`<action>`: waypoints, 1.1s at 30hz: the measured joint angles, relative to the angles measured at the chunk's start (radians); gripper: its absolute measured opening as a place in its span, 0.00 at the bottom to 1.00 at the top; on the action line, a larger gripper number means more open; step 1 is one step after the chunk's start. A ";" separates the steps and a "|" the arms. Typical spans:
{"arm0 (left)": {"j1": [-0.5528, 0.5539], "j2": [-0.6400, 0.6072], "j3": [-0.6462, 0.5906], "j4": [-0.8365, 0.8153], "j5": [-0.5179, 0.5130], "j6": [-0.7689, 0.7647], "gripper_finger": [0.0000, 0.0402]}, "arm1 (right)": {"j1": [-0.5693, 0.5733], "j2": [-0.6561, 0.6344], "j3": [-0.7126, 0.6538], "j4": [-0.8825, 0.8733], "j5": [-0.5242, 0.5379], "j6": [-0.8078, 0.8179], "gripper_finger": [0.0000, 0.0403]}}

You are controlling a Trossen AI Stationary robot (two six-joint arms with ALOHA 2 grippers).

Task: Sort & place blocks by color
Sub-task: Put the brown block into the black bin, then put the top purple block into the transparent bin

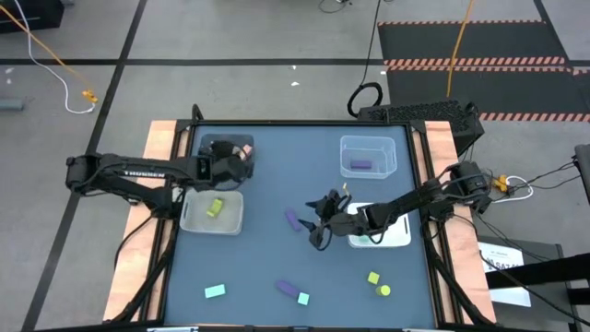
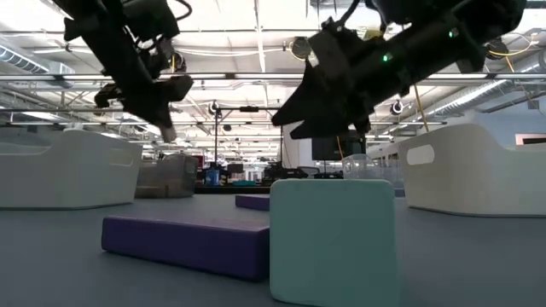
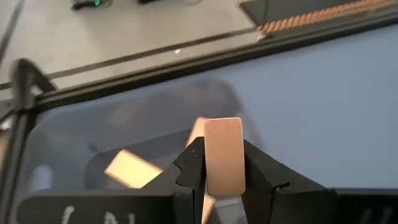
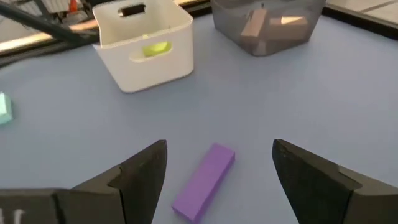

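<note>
My left gripper (image 1: pixel 241 159) is shut on a salmon-orange block (image 3: pixel 224 149) above the dark grey bin (image 1: pixel 214 148) at the far left, which holds more salmon blocks (image 3: pixel 129 168). My right gripper (image 1: pixel 315 221) is open near the table's middle. Its fingers are still well above and short of a purple bar (image 4: pixel 205 182) that lies flat on the table, without touching it. The purple bar also shows in the high view (image 1: pixel 293 219). In the low view my left gripper (image 2: pixel 162 115) and my right gripper (image 2: pixel 311 111) hang above the table. My left gripper pinches the salmon block by its two long sides (image 3: pixel 214 177) between its two fingers. The block's free end sticks out past the fingertips. The fingers come from the table's left, slanting down. The block is lifted clear, above the dark grey bin.
A white bin (image 1: pixel 230 221) with a yellow-green block stands at the left, and a clear bin (image 1: pixel 369 143) with a purple block at the far right. Another white bin (image 1: pixel 398 238) lies under my right arm. Teal (image 1: pixel 215 291), purple (image 1: pixel 287 288) and yellow-green (image 1: pixel 373 277) blocks lie near the front edge.
</note>
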 joint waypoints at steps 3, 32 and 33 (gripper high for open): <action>0.020 0.000 0.000 -0.059 0.006 -0.011 0.19 | -0.003 0.031 0.000 0.029 0.000 -0.010 0.70; 0.078 -0.012 0.000 -0.064 0.067 0.075 0.59 | -0.025 0.046 0.132 -0.310 -0.017 0.082 0.70; 0.078 -0.019 0.000 -0.047 0.065 0.081 0.59 | -0.025 0.046 0.132 -0.315 -0.029 0.111 0.70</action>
